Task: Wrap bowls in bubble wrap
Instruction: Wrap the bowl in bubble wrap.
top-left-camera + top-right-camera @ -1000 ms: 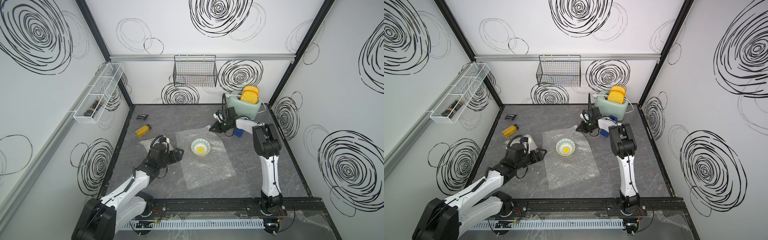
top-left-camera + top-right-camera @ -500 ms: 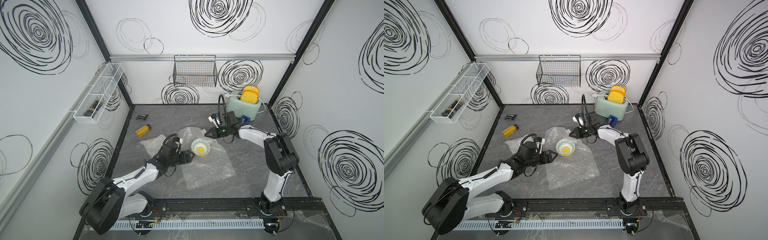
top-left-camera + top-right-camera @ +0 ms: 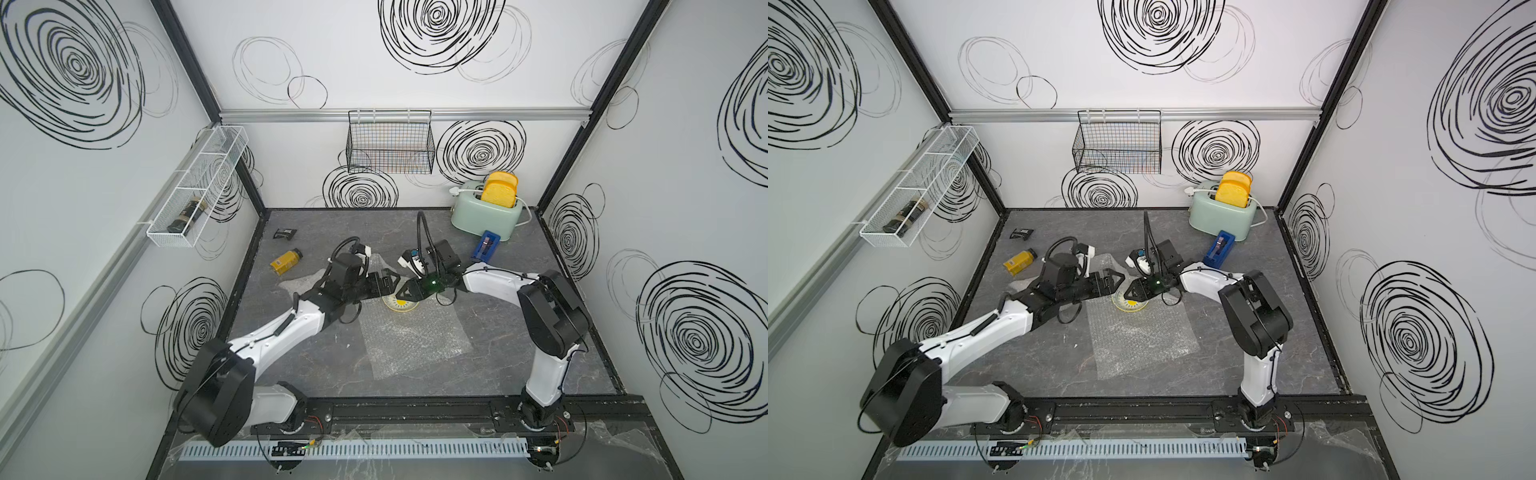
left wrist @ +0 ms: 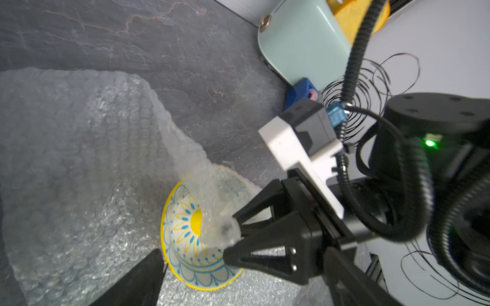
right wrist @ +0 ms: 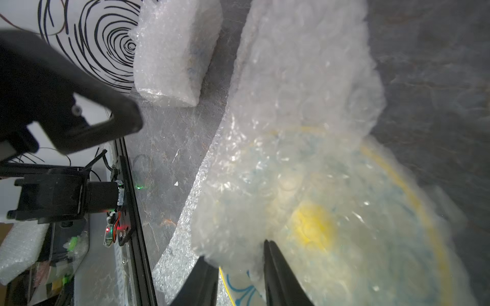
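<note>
The grey stone-look bench (image 3: 519,353) carries a sheet of bubble wrap (image 3: 411,340) (image 3: 1142,336). The sheet is clear and whitish, crinkled, pebbled all over with small bubbles, and much wider than what sits on it. Its long axis runs from the front rail toward the back wall, a little aslant. The near end lies flat, while the far end is lifted and folded forward as a narrowing flap whose tip points down into the bowl (image 4: 185,246).

On the left side, near the sheet, lies a bundle (image 5: 172,53) of the same wrap (a faint blue shows through it, nothing clearer).

The bowl stands upright on the sheet's far part, mouth up. It is pale and yellow-rimmed, with a yellow sun centre, yellow petals with blue dots between them, and blue scallops; about half of it is veiled by the flap.

The right jaws stand partly apart above the bowl with the flap's tip between them; whether they pinch it I cannot tell. The left jaws are spread wide at the bowl's left side, holding nothing.
</note>
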Motion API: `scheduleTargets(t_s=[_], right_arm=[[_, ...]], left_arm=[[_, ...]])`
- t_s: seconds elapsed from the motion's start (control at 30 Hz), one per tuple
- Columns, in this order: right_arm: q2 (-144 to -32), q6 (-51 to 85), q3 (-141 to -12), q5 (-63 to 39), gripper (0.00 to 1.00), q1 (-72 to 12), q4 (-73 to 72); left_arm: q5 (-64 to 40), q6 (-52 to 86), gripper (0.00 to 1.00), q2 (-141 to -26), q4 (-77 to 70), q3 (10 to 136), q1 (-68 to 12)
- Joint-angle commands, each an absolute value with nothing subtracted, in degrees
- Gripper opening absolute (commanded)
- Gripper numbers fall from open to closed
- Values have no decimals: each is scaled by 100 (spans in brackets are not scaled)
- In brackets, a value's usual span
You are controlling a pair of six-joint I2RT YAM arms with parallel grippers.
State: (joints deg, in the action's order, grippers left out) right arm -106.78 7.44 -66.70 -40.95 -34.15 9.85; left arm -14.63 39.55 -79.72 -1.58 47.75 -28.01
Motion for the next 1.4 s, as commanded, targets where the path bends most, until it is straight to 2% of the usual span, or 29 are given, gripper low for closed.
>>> scheduleTargets(t_s=[0.0,0.17,0.4,0.47,0.53,0.6,0.63,0.7,0.77,0.9,1.13,1.23,1.37], right_arm=[[-10590,492,-6636,-4156,36,-3444,1100],[-10472,457,-6507,-4299,36,-3459,1038],[-10216,500,-6461,-4355,36,-3436,1080],[-9989,580,-6387,-4432,41,-3400,1007],[-9729,842,-6222,-4633,54,-3301,669],[-9545,1316,-6012,-4799,56,-3124,141],[-9532,1685,-5936,-4793,53,-3013,-156],[-9708,2054,-5977,-4801,40,-2911,-454],[-10061,2053,-6375,-4497,25,-2997,49],[-10598,1933,-6686,-4217,13,-3317,282],[-11234,1828,-6941,-3760,8,-3653,555],[-11317,1794,-6926,-3686,8,-3682,572],[-11329,1741,-6908,-3647,8,-3688,576]], left_arm=[[-1254,3593,94,-8646,380,5141,-2764],[-1138,3625,88,-9019,304,5071,-2830],[-1119,3664,78,-8940,-48,4570,-2839],[-1126,3665,77,-8863,-128,4430,-2839],[-1164,3675,75,-8808,-232,4311,-2830],[-1203,3683,74,-8808,-281,4239,-2825],[-1206,3668,74,-8823,-277,4220,-2821],[-1228,3661,73,-8841,-305,4192,-2804],[-1278,3681,73,-8837,-373,4158,-2787],[-1267,3666,73,-8758,-352,4198,-2762],[-933,3812,74,-8207,-183,4176,-2350],[-535,3959,83,-7955,-230,4136,-2007],[-400,4146,84,-8190,-412,4245,-1552]])
